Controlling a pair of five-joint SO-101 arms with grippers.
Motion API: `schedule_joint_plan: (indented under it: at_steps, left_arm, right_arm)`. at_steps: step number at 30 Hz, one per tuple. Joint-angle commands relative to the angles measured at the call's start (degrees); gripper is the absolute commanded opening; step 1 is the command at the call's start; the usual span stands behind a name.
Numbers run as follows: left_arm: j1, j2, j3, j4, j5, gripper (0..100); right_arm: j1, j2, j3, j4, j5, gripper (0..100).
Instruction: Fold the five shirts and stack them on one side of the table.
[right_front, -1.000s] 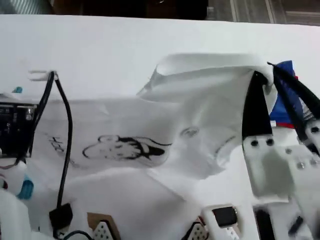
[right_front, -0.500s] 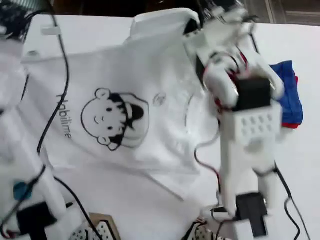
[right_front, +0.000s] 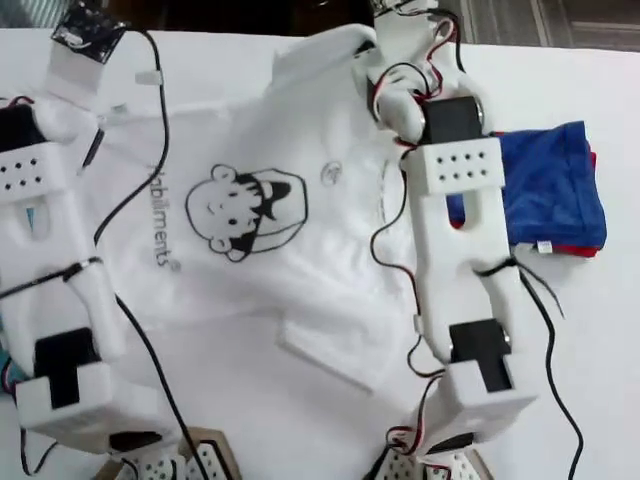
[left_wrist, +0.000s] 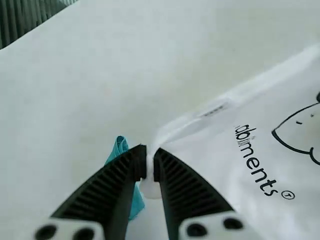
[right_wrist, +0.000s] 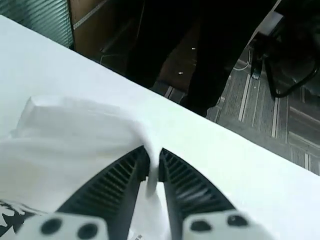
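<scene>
The white shirt (right_front: 300, 280) lies spread face up in the middle of the table (right_front: 600, 100), its cartoon print (right_front: 250, 210) turned sideways in the high view, with lettering running along the print's 9 o'clock side. A folded flap of the shirt sits at its 5 o'clock edge. At the shirt's 3 o'clock, well onto the table's side, rests a folded blue shirt (right_front: 550, 185) on top of a red one (right_front: 570, 250).

We see the left gripper (left_wrist: 149, 152) clenched on a hemmed corner of the white shirt, a pinch of fabric squeezed between its ribbed black jaws. That corner is at about 10 o'clock of the print in the high view. A teal piece (left_wrist: 120, 147) sits just beside one jaw (we cannot tell what it is). The right gripper (right_wrist: 153, 152) is likewise clamped on a raised fold of the white shirt, near the table's far edge at about 1 o'clock of the print.

The left arm (right_front: 60, 290) stretches along the shirt's 9 o'clock side. The right arm (right_front: 460, 260) lies between the white shirt and the blue one. A black cable (right_front: 140, 170) crosses the shirt near the lettering.
</scene>
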Motion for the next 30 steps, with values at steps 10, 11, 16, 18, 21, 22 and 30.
schedule_joint_plan:
  at_steps: [10, 11, 16, 18, 21, 22, 30]
  left_arm:
    - [1.1, 12.7, -25.4, 4.0, 0.2, 3]
    - [1.2, 13.9, -27.4, 4.1, 0.3, 3]
    - [4.0, 17.9, -34.4, 4.7, 0.4, 3]
    - [4.9, 19.7, -34.8, 4.8, 0.4, 3]
    - [5.0, 22.2, -34.6, 6.0, 0.3, 3]
    - [4.9, 22.9, -34.6, 7.6, 0.3, 3]
    - [4.2, 23.9, -33.5, 24.2, -4.3, 3]
  right_arm:
    - [2.9, 1.9, -1.0, -3.5, -0.4, 1.9]
    - [3.1, 1.9, -1.0, -4.2, -0.4, 1.9]
    - [3.5, 1.6, -0.9, -4.6, -0.4, 1.9]
    - [3.5, 2.0, -0.8, -3.3, -0.4, 1.9]
    - [3.1, 2.0, -0.5, 0.1, -0.4, 1.9]
    - [3.1, 1.7, -0.5, 1.5, -0.4, 1.9]
    - [3.5, -0.8, -1.8, 18.8, -0.1, 1.9]
